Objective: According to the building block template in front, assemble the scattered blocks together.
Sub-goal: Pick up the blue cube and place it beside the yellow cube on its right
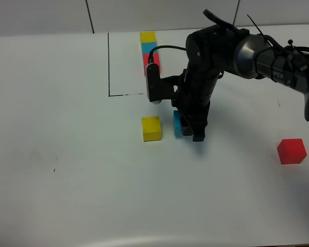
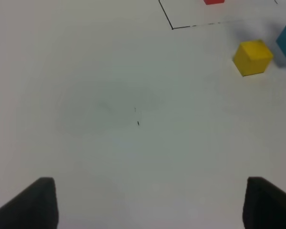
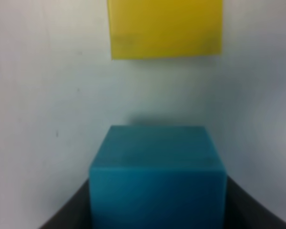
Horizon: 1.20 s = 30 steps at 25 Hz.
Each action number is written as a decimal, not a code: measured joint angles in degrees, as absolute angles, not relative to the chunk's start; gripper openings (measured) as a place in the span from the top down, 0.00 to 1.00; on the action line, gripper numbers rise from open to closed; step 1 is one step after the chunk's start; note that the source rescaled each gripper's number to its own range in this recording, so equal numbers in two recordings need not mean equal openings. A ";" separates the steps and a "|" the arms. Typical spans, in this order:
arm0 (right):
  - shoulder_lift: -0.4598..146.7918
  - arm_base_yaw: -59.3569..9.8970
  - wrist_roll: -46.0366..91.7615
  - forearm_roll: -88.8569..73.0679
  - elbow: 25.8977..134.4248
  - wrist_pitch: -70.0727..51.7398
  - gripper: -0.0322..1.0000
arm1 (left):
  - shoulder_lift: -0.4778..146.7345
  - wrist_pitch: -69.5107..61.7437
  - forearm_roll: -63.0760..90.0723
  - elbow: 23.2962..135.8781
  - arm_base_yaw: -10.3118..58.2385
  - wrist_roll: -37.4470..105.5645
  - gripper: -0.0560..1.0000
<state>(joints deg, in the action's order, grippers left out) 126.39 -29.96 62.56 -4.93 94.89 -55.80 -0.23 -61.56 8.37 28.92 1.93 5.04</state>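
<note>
Now, right gripper (image 1: 190, 135) clenched on cyan-blue cube (image 1: 177, 123) — narrow gap to yellow cube (image 1: 151, 128); left gripper (image 2: 150, 205) released.

white table (image 1: 67, 195), pale panelled wall (image 1: 41, 15) behind, soft even light

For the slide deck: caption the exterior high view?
Right gripper shut on the cyan-blue matte cube, a gap from the yellow matte cube; red matte cube far right, three-cube yellow-cyan-red template row behind.
</note>
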 joint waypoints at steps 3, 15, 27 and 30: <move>128.10 -29.96 62.42 -4.99 96.01 -56.85 0.95 | -0.23 -61.56 8.37 28.92 1.93 5.04 0.31; 133.32 -31.10 60.23 -5.16 103.42 -61.80 0.95 | -0.23 -61.56 8.37 28.92 1.93 5.04 0.31; 133.88 -32.21 59.50 -5.22 103.47 -59.25 0.95 | -0.23 -61.56 8.37 28.92 1.93 5.04 0.31; 134.02 -32.21 59.50 -5.27 103.53 -59.25 0.95 | -0.23 -61.56 8.37 28.92 1.93 5.04 0.31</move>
<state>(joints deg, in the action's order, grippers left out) 134.02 -32.21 59.50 -5.27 103.53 -59.25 -0.23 -61.56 8.37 28.92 1.93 5.04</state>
